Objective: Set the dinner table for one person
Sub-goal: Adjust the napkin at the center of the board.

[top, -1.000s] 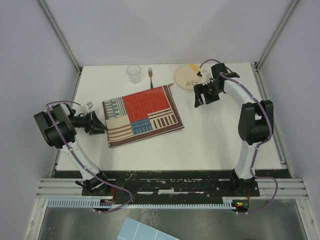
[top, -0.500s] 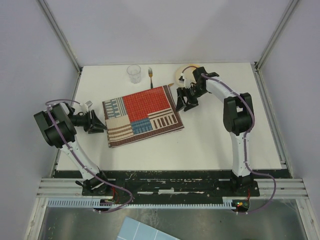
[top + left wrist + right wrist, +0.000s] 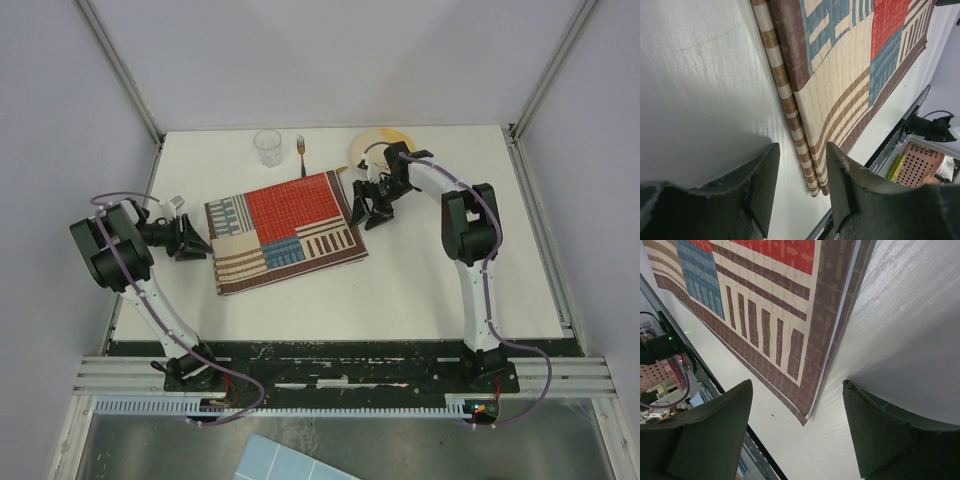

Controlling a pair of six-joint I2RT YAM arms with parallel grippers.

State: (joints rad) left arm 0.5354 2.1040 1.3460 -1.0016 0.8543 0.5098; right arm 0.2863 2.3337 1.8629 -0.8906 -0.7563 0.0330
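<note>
The white dinner table (image 3: 440,270) carries a folded red, blue and beige striped placemat (image 3: 285,230) at its middle left. A clear glass (image 3: 267,147), a fork (image 3: 301,155) and a pale plate (image 3: 378,147) stand along the far edge. My left gripper (image 3: 203,243) is open and empty, low at the placemat's left edge (image 3: 790,107). My right gripper (image 3: 365,215) is open and empty, just over the placemat's right edge (image 3: 832,355), in front of the plate.
Metal frame posts rise at the table's far corners (image 3: 158,140). The black base rail (image 3: 330,360) runs along the near edge. The right arm (image 3: 470,225) arches over the table's right half.
My right gripper has swung left from in front of the plate to the placemat's right edge. The left gripper has shifted slightly at the placemat's left edge.
</note>
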